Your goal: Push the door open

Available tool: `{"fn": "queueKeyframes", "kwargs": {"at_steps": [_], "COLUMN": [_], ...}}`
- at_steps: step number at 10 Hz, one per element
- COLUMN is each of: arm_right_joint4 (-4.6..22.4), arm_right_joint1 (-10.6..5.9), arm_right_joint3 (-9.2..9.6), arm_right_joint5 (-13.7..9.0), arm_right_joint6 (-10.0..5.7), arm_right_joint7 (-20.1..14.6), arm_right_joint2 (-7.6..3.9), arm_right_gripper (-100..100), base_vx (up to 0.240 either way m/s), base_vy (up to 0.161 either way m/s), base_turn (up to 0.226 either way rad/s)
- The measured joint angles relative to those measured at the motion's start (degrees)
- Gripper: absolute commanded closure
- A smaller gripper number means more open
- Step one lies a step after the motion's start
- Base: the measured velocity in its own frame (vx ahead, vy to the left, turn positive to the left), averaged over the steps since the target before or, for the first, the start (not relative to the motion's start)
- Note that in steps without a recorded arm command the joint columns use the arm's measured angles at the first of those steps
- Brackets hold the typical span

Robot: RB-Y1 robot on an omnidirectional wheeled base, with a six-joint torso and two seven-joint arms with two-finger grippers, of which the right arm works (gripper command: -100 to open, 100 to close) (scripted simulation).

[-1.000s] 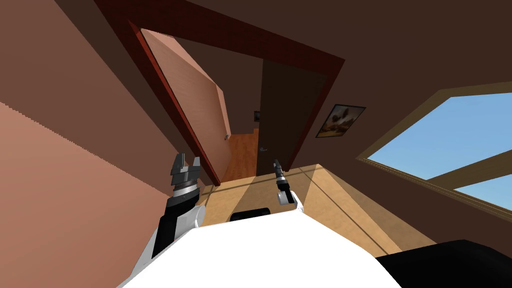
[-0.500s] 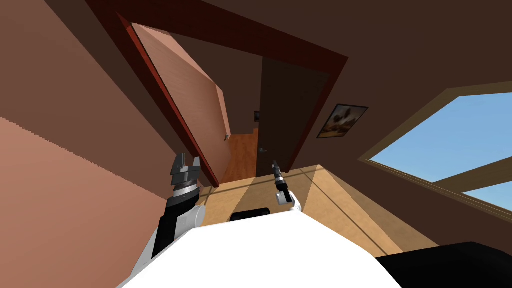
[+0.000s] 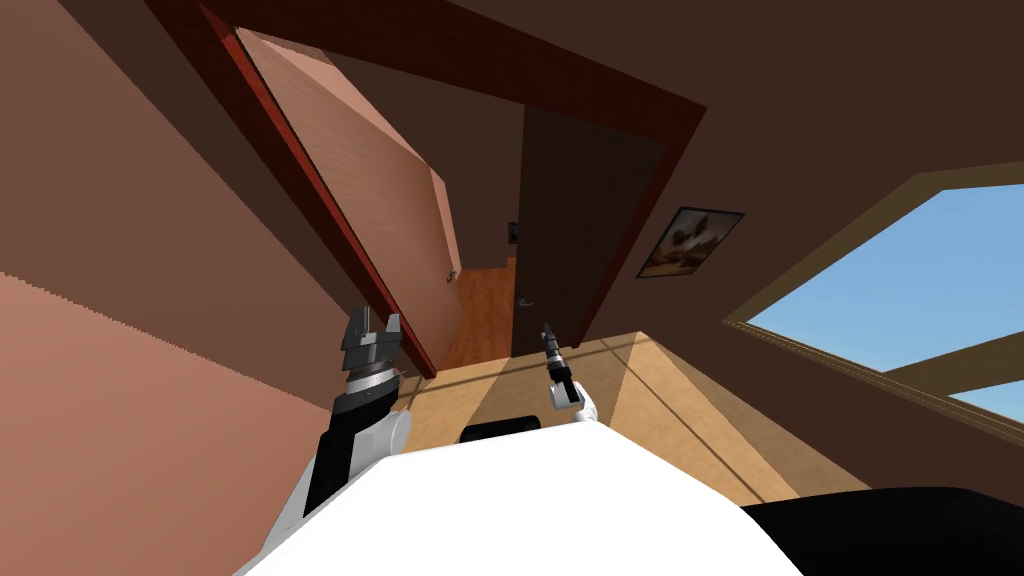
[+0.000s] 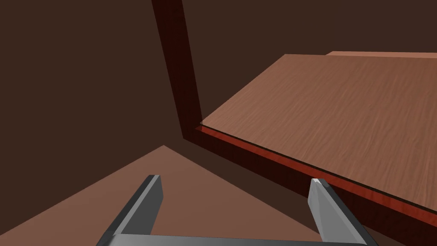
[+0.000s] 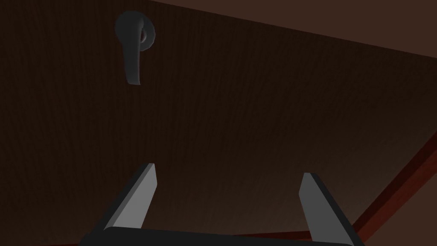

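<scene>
- My left pincer [image 3: 377, 320] sat low and left of centre in the head view, its two blade fingers spread wide with nothing between them.
- From that hand's camera, the left pincer [image 4: 237, 181] pointed at the dark red wooden door frame [image 4: 179, 85] and, just past it, the light brown wood-grain door leaf [image 4: 341, 119].
- In the head view that light brown leaf [image 3: 370, 180] stood swung away from me through the frame [image 3: 480, 60], upper left of centre, leaving a gap that showed an orange-brown plank floor [image 3: 485, 310] beyond.
- My right pincer [image 3: 546, 328] was just below centre, aimed at the dark brown door leaf [image 3: 570, 230] that filled the right half of the doorway.
- On the right wrist camera, the right pincer [image 5: 229, 171] was also wide and empty, close to the dark leaf [image 5: 256, 106] but apart from it, as far as the dim view let me judge.
- A grey lever handle [image 5: 132, 47] sat on that leaf, beyond the fingertips and off to one side.
- A framed landscape picture [image 3: 690, 240] hung right of the doorway, and a big window with blue sky [image 3: 900, 290] took the right edge.
</scene>
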Motion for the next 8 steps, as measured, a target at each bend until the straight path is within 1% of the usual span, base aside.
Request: {"fn": "queueKeyframes", "kwargs": {"at_steps": [2,4,8], "arm_right_joint4": [2.54,5.53,11.66], "arm_right_joint1": [-1.05,-2.15,-4.95], "arm_right_joint3": [0.14,0.29,0.42], "arm_right_joint5": [-0.11,-0.27,-0.59], "arm_right_joint6": [-0.44,-1.21,-2.51], "arm_right_joint7": [-0.37,-0.77,-1.55], "arm_right_joint2": [0.16,0.23,0.48], "arm_right_gripper": [-100,-100,-100], "base_vx": [0.058,0.071,0.075], "base_vy": [-0.024,-0.027,-0.025], "base_turn": [0.005,0.005,0.006]}}
